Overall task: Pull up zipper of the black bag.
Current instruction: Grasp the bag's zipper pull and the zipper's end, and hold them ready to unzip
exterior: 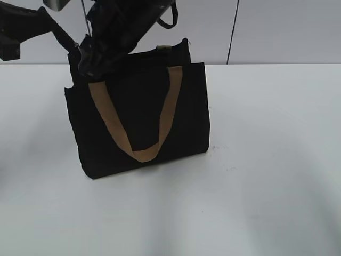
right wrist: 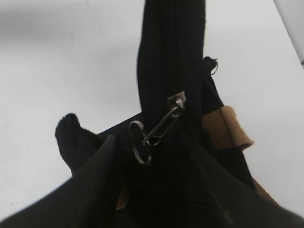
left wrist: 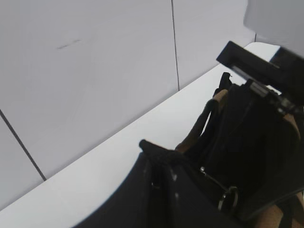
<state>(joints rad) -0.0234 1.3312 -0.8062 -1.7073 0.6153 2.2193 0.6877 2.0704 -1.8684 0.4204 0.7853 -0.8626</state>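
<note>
The black bag point(exterior: 138, 117) stands upright on the white table, one tan handle point(exterior: 166, 109) hanging down its front. Both grippers are at its top left corner. My left gripper point(left wrist: 159, 185) is shut on the fabric end of the bag's top edge point(left wrist: 151, 146). My right gripper point(right wrist: 156, 190) reaches across from above and is open, its fingers on either side of the zip line. The zipper point(right wrist: 156, 127), a silvery pull with a ring, hangs free between the fingers. It also shows in the left wrist view point(left wrist: 227, 197). In the exterior view it is hidden behind the grippers point(exterior: 93, 58).
The white table point(exterior: 266, 160) stretches to the right and front of the bag. A pale panelled wall point(exterior: 277, 26) runs close behind it. The second tan handle point(right wrist: 225, 128) lies against the bag's far side.
</note>
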